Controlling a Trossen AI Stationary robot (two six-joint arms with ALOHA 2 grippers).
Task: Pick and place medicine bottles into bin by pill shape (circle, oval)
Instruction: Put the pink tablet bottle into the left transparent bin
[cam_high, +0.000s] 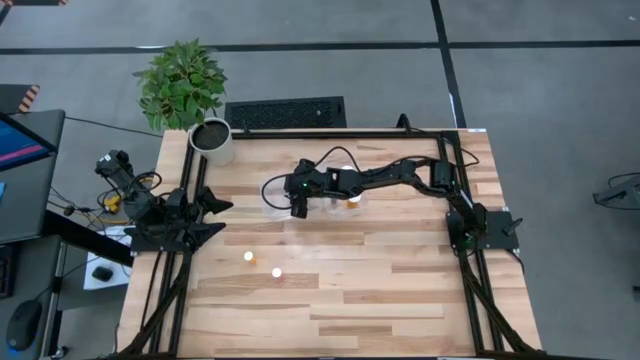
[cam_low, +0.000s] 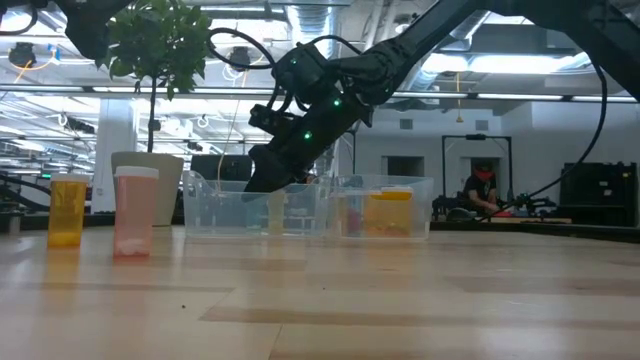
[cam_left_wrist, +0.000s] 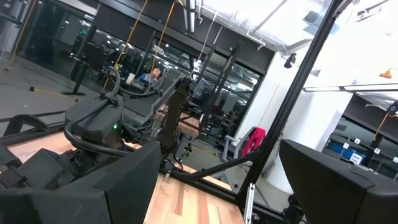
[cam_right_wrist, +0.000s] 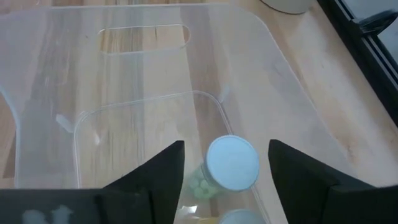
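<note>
Two bottles (cam_high: 262, 265) before the bin (cam_high: 277, 204)

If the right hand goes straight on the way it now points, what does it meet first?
Probably the white-capped bottle standing between the open fingers of the right hand, inside the clear bin. Depth is unclear, so the hand may already surround it.

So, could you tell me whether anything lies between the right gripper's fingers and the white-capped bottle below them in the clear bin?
Nothing visible does: the right gripper has open fingers either side of the white-capped clear bottle in the clear plastic bin.
</note>
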